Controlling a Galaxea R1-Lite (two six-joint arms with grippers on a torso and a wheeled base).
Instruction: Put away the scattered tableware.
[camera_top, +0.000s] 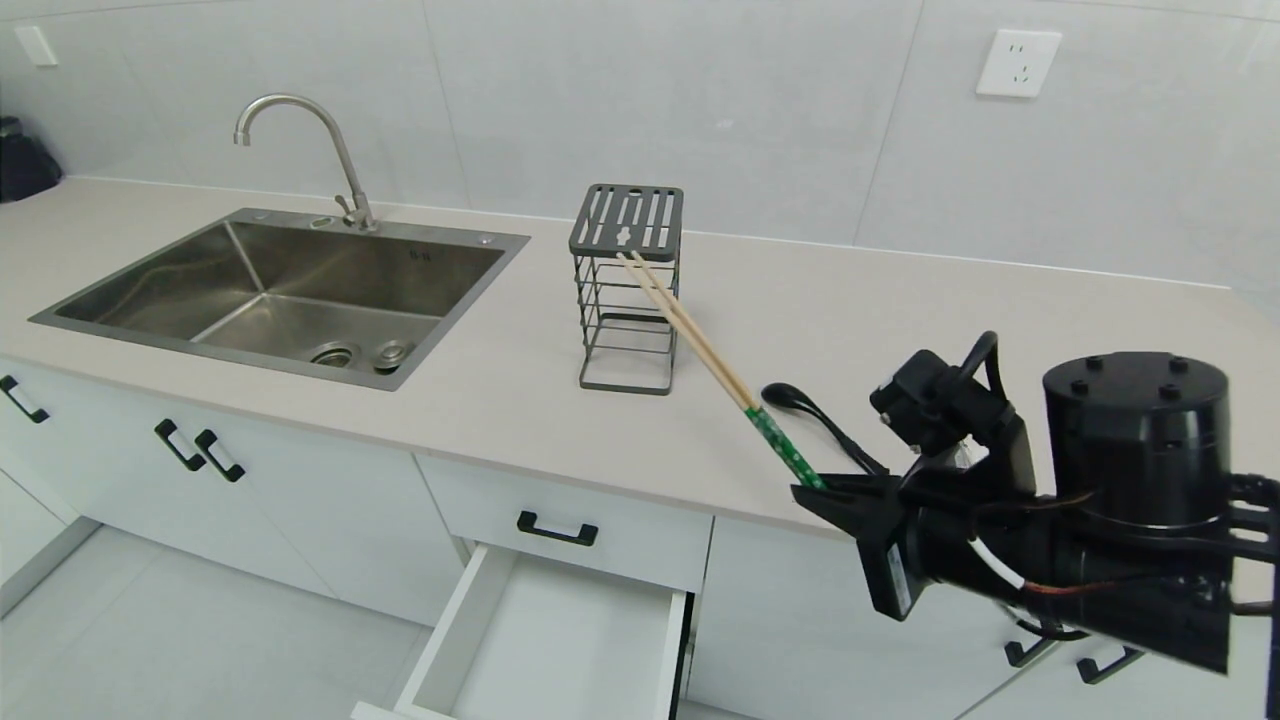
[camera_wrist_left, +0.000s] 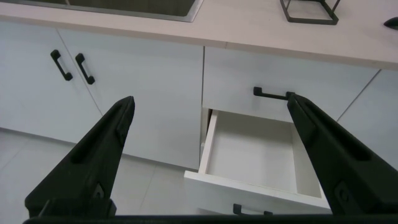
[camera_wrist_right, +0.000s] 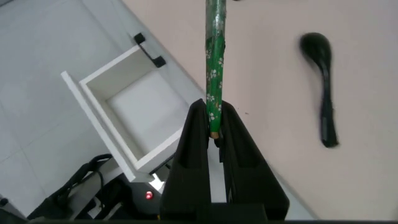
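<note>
My right tool (camera_wrist_right: 213, 118) is clenched on the green patterned ends of the pair of pale wooden chopsticks (camera_top: 700, 345). I hold it just out past the front edge of the pale beige surface (camera_top: 480, 400), with the sticks slanting away from me. The glossy black spoon (camera_top: 815, 410) lies on the surface just beside my grip, apart from the sticks, so I judge that any lowering of the wrist should keep clear of it. Below and to my left the white drawer (camera_top: 540, 640) stands pulled open. My left tool (camera_wrist_left: 209, 102) hangs in front of it with its fingers spread wide and nothing in them. Ahead, the stick tips meet the top front rim of the dark grey wire rack with the slotted plate (camera_top: 625, 290); I cannot tell whether they touch it. To drop them in cleanly, I would raise the green ends until the sticks stand steeper, keep the pair together, and let go only once the tips are inside. The light rack could slide if pushed. Open surface lies around it, with the stainless steel sink (camera_top: 270, 290) well off to the left.
</note>
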